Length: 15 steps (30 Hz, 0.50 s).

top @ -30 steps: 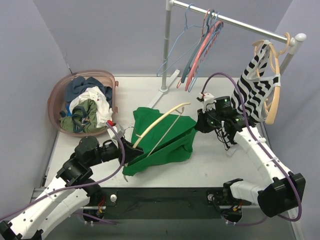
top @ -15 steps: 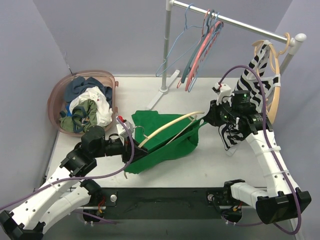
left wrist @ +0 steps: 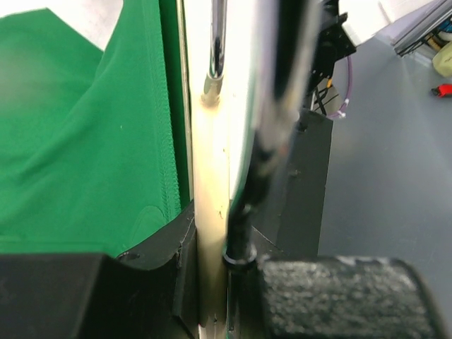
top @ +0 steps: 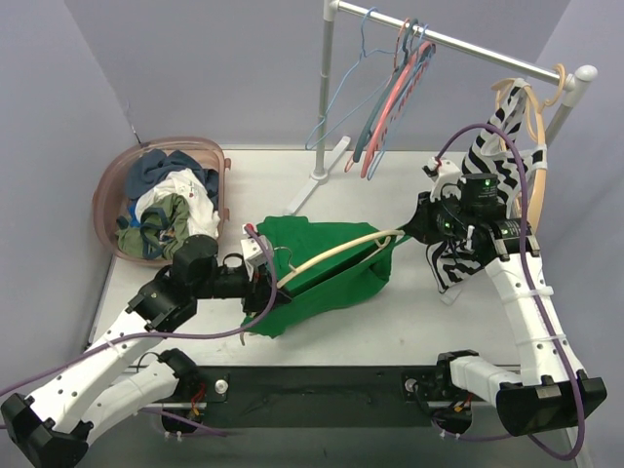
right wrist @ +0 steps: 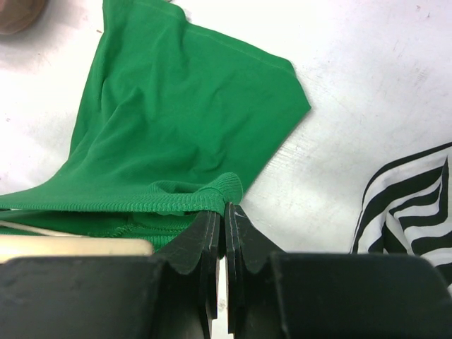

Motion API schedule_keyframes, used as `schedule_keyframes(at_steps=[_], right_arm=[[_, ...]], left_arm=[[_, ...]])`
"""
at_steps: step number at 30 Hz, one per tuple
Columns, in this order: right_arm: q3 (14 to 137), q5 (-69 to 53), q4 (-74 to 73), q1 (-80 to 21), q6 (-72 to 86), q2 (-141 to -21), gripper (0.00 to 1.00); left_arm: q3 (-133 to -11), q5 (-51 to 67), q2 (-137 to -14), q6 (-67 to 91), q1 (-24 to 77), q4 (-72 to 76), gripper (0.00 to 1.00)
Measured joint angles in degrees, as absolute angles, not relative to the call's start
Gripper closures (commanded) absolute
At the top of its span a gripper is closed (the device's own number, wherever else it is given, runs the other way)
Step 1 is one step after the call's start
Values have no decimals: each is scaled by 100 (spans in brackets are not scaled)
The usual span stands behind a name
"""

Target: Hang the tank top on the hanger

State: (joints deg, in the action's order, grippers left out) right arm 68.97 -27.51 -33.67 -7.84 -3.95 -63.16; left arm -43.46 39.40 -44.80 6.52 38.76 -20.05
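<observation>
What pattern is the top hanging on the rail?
Striped top: black-and-white zebra stripes; top external view.

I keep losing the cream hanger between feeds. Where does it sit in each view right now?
Top external: the hanger arches across the middle of the picture, against the tank top.
Left wrist: a vertical cream strip down the centre.
Right wrist: only a cream end, bottom left.
Shared landmark: the green tank top, beside it in all three.
</observation>
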Motion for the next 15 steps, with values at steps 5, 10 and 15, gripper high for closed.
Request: schedule_keyframes(at_steps=[5,10,15], right_arm=[[6984,-2768,-3430,-698,-397,-6316,100],[7083,-2814,-3546,-672,-443,-6316,100],[7260,-2939,-3684,-666,-602,-6313,100]], left_arm=[[-4458,3911,-4727,412,3876,-2252,100],[-4617,3798,-4978,213,3876,-2543,100],[-4880,3732,-5229,-43,3876,-2818,100]])
